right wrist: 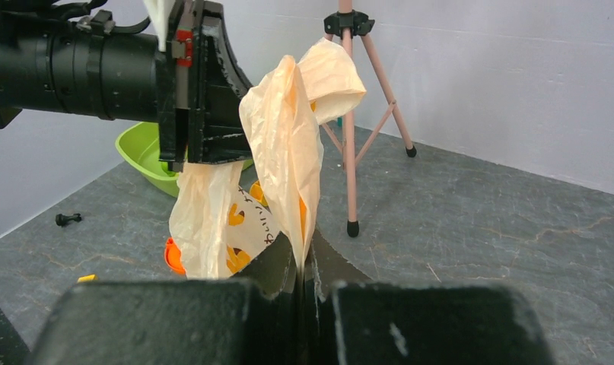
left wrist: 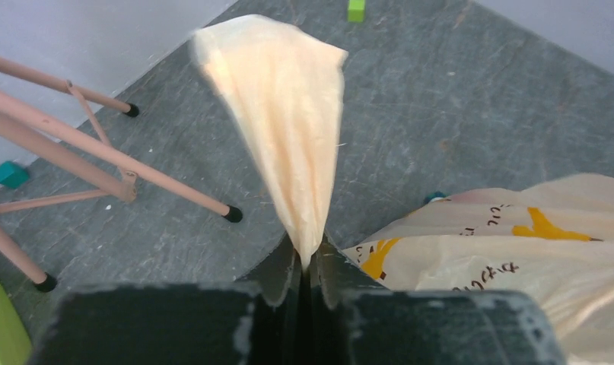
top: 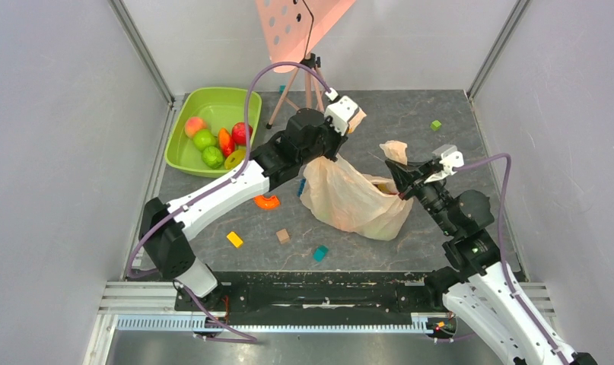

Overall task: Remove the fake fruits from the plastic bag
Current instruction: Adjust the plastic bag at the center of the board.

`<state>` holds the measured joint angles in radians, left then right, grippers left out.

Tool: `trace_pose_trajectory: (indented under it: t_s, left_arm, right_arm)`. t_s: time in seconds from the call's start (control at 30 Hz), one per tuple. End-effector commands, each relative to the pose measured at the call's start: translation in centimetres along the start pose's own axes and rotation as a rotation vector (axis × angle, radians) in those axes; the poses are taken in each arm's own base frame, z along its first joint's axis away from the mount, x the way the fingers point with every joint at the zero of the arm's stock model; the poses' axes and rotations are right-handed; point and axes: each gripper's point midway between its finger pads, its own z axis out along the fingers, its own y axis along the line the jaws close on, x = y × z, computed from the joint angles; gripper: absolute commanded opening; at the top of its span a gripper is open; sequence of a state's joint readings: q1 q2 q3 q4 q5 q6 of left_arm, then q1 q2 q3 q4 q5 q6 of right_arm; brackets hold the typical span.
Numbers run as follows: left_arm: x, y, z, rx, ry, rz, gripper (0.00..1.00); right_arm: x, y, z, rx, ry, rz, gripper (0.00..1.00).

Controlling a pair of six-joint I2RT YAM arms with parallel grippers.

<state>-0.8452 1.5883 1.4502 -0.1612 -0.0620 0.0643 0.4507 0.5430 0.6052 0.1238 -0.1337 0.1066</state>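
The pale peach plastic bag (top: 357,199) hangs between my two grippers over the middle of the table. My left gripper (top: 348,125) is shut on the bag's upper left flap (left wrist: 288,129). My right gripper (top: 401,173) is shut on the right flap (right wrist: 284,152). The bag's printed body sags below (left wrist: 516,251). I can partly see what is inside the bag. Several fake fruits lie in the green tub: a peach (top: 195,125), green ones (top: 205,139) and a red apple (top: 242,133).
The lime-green tub (top: 212,93) stands at the back left. A pink tripod (top: 307,80) stands behind the bag. A flat orange arc piece (top: 266,201) lies left of the bag. Yellow (top: 234,239), brown (top: 283,236), teal (top: 319,252) and green (top: 436,125) blocks are scattered about.
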Motion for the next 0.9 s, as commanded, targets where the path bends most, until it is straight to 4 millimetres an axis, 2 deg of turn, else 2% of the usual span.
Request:
trace_pose_trajectory:
  t_s: [0.0, 0.07, 0.2, 0.3, 0.37, 0.47, 0.53, 0.6, 0.77, 0.87]
  left_arm:
    - [-7.6, -1.7, -6.1, 0.111, -0.184, -0.069, 0.02]
    - [-9.6, -2.5, -8.4, 0.165, -0.222, -0.108, 0.02]
    - [-12.3, -4.1, -12.9, 0.280, -0.270, -0.156, 0.02]
    - [-13.0, -4.9, -15.8, 0.335, -0.286, -0.193, 0.02]
    - [-13.2, -5.3, -17.3, 0.361, -0.293, -0.218, 0.02]
    - [-13.3, -5.5, -18.3, 0.377, -0.283, -0.242, 0.02]
    - [-13.2, -5.4, -18.2, 0.367, -0.267, -0.241, 0.02]
    - [-12.8, -4.5, -16.8, 0.308, -0.241, -0.234, 0.02]
    - [-12.3, -2.1, -11.8, 0.194, -0.198, -0.170, 0.02]
    - [-13.1, 0.1, -8.9, 0.146, -0.212, -0.164, 0.02]
  right_arm:
    - [-7.4, 0.8, -1.0, 0.003, -0.111, 0.024, 0.00]
    - [-10.0, 1.2, -1.8, 0.005, -0.126, 0.041, 0.00]
    - [-13.1, 1.6, -3.1, 0.014, -0.126, 0.079, 0.00]
    - [-14.4, 2.0, -3.8, 0.012, -0.117, 0.113, 0.00]
    - [-14.5, 2.3, -4.0, 0.003, -0.108, 0.138, 0.00]
    - [-14.2, 2.2, -3.8, 0.018, -0.083, 0.173, 0.00]
    - [-13.8, 1.8, -3.2, 0.041, -0.060, 0.180, 0.00]
    - [-12.6, 0.7, -2.2, 0.093, -0.022, 0.175, 0.00]
    - [-9.5, -2.4, 1.6, 0.215, 0.071, 0.093, 0.00]
    - [-9.9, -3.1, 4.4, 0.214, 0.060, 0.015, 0.00]
